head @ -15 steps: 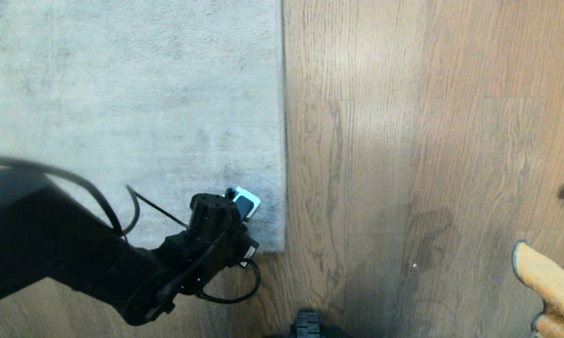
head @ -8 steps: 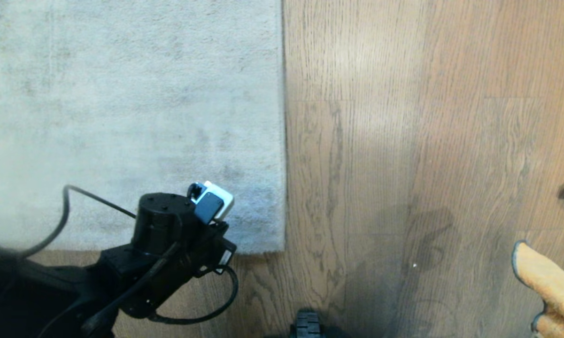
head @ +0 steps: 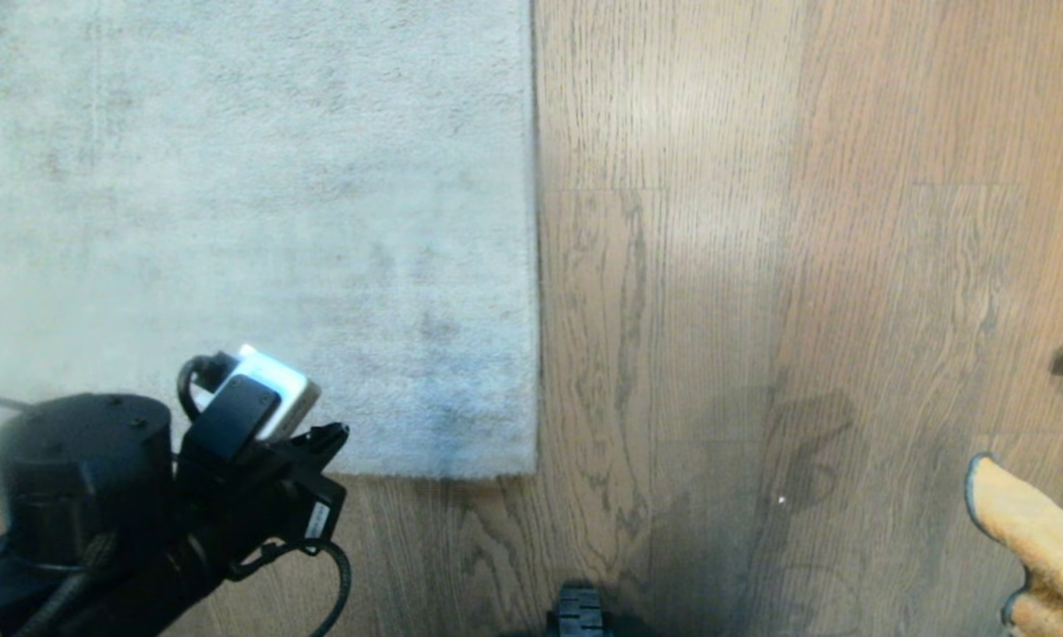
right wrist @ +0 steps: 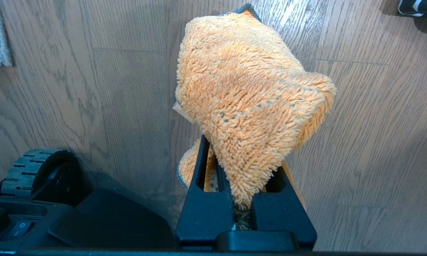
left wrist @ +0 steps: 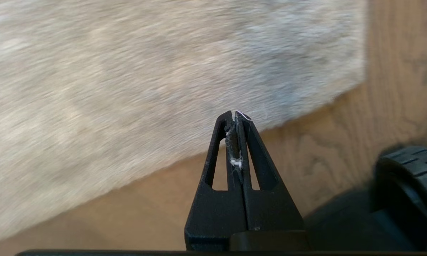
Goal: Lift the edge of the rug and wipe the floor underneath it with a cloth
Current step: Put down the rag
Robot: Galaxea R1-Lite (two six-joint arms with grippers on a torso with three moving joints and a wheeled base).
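Your left gripper [left wrist: 235, 115] hovers above the rug edge [head: 460, 464], jaws pressed together and empty (only lint clings to them). The rug lies flat on the floor [head: 761, 265], corner nearest you. Your right gripper [right wrist: 241, 167] waits low on the right, pinching the cloth [right wrist: 250, 92]. To lift well, spread the left jaws first, then slide one finger under the border near the corner.

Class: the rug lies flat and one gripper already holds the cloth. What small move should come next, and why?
Probably open the left gripper, which is shut and empty just off the rug edge; shut fingers cannot grip the rug. The right gripper already holds the cloth.
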